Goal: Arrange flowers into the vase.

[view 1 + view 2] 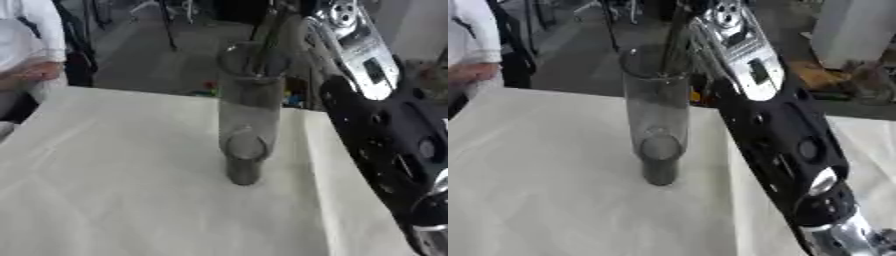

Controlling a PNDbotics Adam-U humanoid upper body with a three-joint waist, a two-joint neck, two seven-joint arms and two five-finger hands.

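Whether the fingers of the right hand are spread or shut cannot be told, as they are blurred at the top by dark flower stems that are stuck in the clear tall vase, which is stood upright on the white table.

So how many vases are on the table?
1. The clear glass vase stands upright near the middle of the white table, with dark stems poking into its top. The right arm could hide something behind it.
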